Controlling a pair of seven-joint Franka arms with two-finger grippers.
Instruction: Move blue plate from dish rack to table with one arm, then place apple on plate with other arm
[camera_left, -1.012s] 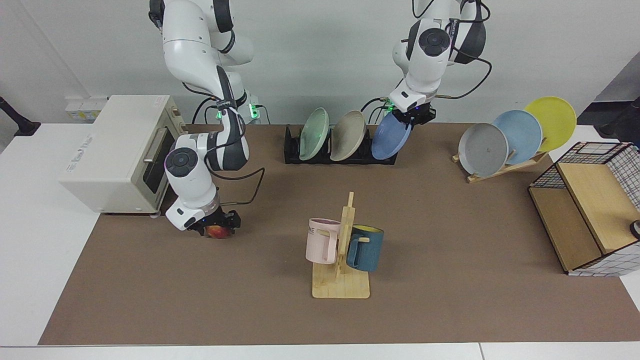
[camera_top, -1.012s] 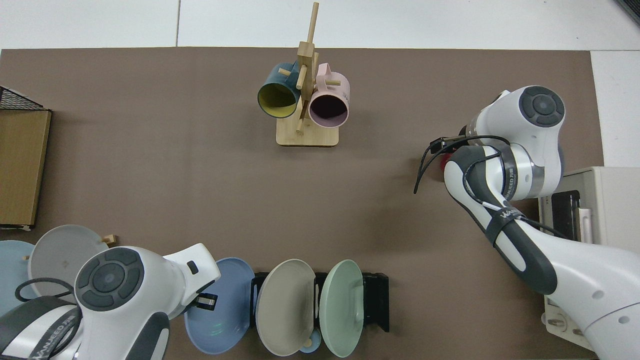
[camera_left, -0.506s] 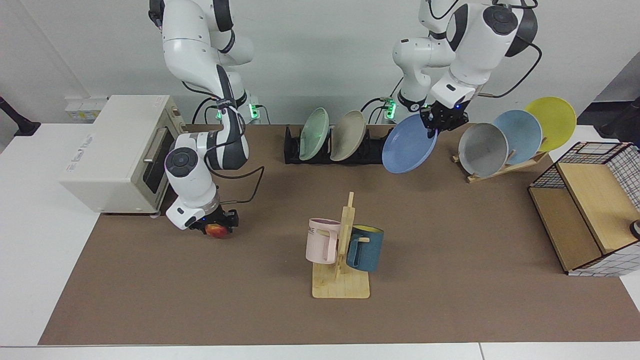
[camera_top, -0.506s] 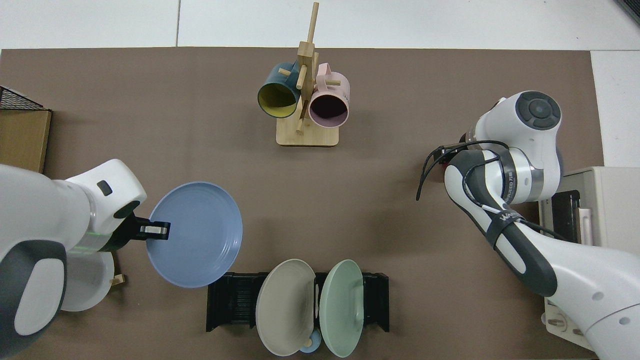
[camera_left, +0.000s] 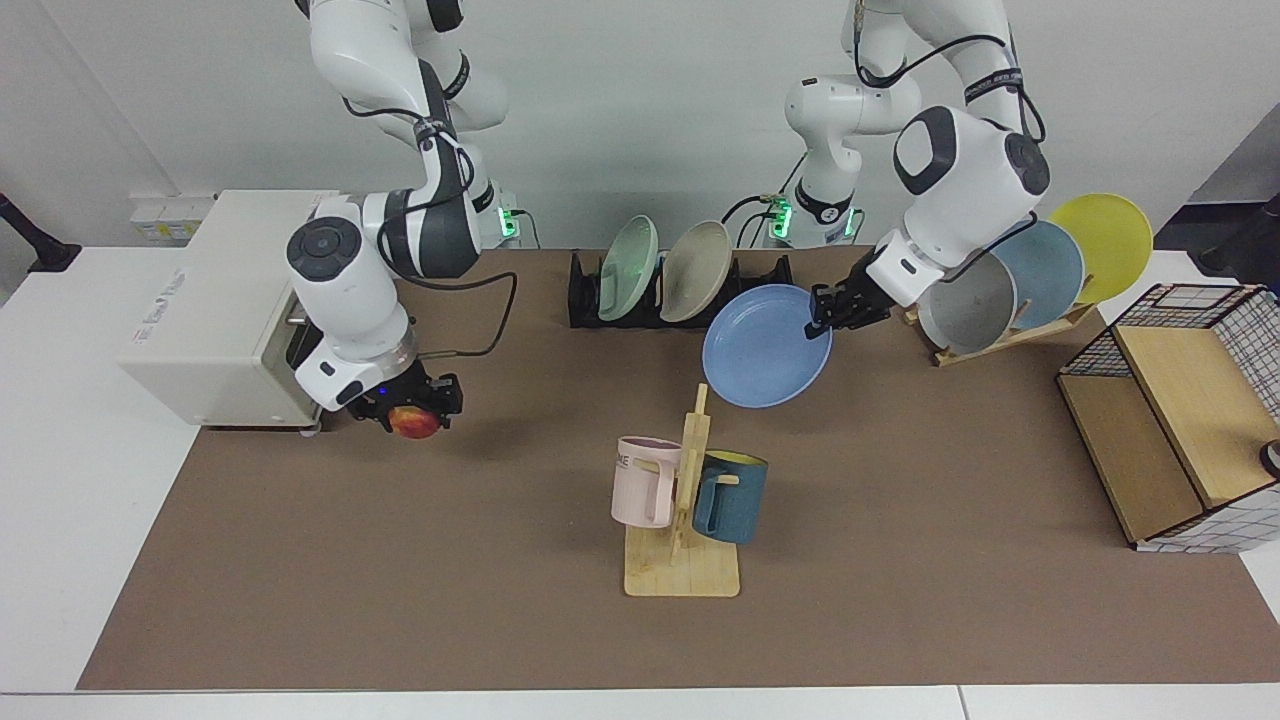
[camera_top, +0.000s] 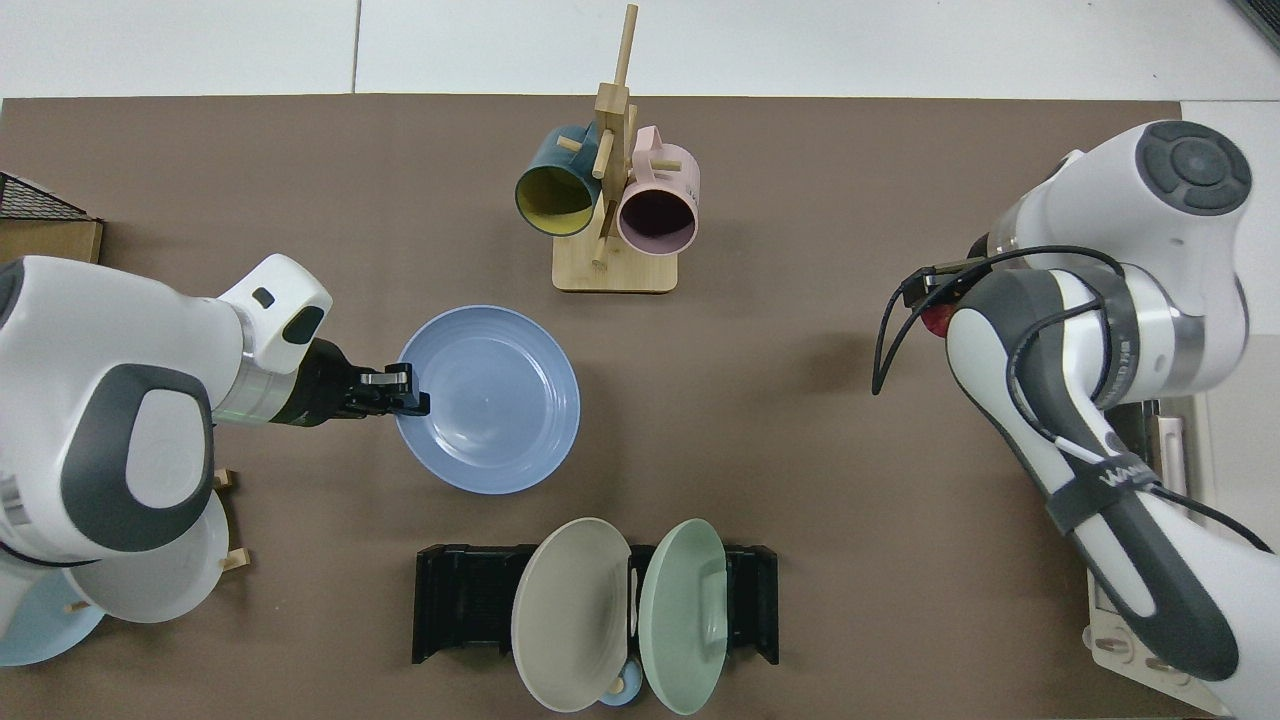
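since a moment ago the round matte periwinkle-blue plate (camera_left: 766, 346) has left the low black slotted dish rack (camera_left: 587, 287) altogether and swung out in front of it, and it now hangs nearly level over the open brown mat of the table (camera_left: 900, 560), between the rack and the wooden mug stand (camera_left: 684, 520). the left gripper (camera_left: 822, 316) is clamped on the plate's rim at the side away from the rack's remaining plates, the thin edge pinched between its fingers; in the top view the same gripper (camera_top: 400, 390) bites the rim while the bowl of the plate (camera_top: 488, 398) faces up. holding it by the edge like that leaves the underside free, so i'd say it can be laid flat on the mat.

the pale green plate (camera_left: 630, 254) and the beige plate (camera_left: 696, 258) stand in the rack's slots, leaning.

the small red apple with yellow patches (camera_left: 414, 421) has risen too. the right gripper (camera_left: 412, 408) is closed around it from above and carries it clear of the mat, well to the side of the mug stand, just in front of the cream toaster oven (camera_left: 222, 300). from above only a sliver of red (camera_top: 934, 318) shows beside the arm. my guess is it waits there, apple ready, until the plate is down.
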